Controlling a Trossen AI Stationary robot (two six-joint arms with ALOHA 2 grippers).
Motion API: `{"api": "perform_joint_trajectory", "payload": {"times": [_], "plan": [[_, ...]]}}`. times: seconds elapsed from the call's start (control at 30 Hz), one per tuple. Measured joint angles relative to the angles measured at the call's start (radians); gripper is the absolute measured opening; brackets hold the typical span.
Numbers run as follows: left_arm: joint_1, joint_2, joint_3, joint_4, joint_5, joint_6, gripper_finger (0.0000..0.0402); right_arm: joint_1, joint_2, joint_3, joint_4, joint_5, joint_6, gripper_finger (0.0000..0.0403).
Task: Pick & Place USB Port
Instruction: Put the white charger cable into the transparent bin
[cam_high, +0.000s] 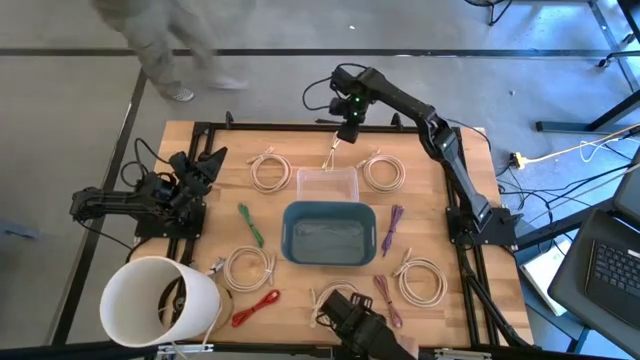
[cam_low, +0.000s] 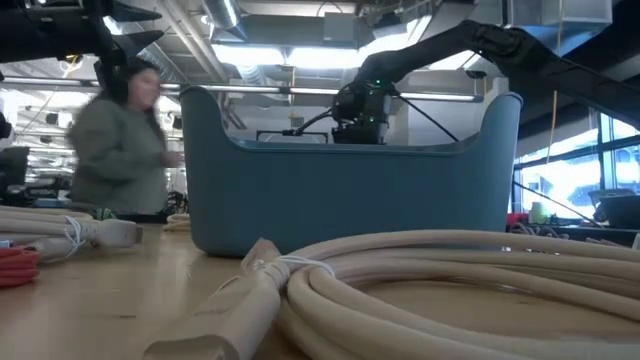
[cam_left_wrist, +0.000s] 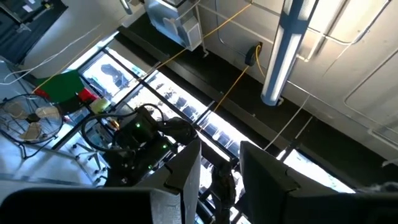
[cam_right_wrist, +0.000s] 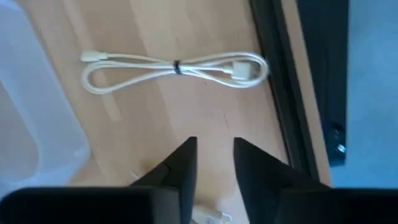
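A: Two arms, but only the right gripper is close: it hangs over the table's far edge, jaws slightly parted, nothing between them.

B: And the USB cable?

A: On the wooden table just ahead of those fingers, its long axis crosswise to them, beside the clear tray.

B: The left gripper?

A: Parked at the left edge, part open, holding nothing. A person moves beyond the table.

Around the wooden table the floor was grey concrete. A blurred person stood behind the table. Overhead, the ceiling carried pipes and bright lamps. Large windows let in daylight at one side. Yellow cables lay on the floor.
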Motion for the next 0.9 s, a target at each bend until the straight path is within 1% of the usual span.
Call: {"api": "perform_joint_trajectory", "payload": {"times": [0.17, 0.33, 0.43, 0.53, 0.67, 0.8, 0.9], "plan": [[0.0, 0.0, 0.0, 0.0, -0.027, 0.001, 0.0104, 0.018, 0.001, 0.0, 0.013, -0.072, -0.026, 0.0186], [0.0, 0.0, 0.0, 0.0, -0.027, 0.001, 0.0104, 0.066, 0.012, 0.0, 0.062, -0.063, -0.086, 0.0249], [0.0, 0.0, 0.0, 0.0, -0.026, 0.001, 0.0104, 0.097, 0.014, 0.0, 0.064, -0.022, -0.131, 0.0271], [0.0, 0.0, 0.0, 0.0, -0.026, 0.001, 0.0104, 0.13, 0.014, 0.0, 0.069, 0.017, -0.196, 0.0279], [0.0, 0.0, 0.0, 0.0, -0.013, 0.001, 0.0104, 0.162, 0.014, 0.0, 0.065, 0.029, -0.217, 0.028], [0.0, 0.0, 0.0, 0.0, 0.011, 0.0, 0.0104, 0.17, 0.014, -0.02, 0.081, -0.015, -0.223, 0.0277], [0.0, 0.0, 0.0, 0.0, 0.024, 0.0, 0.0104, 0.159, -0.01, -0.093, 0.063, -0.079, -0.225, 0.0267]]}}
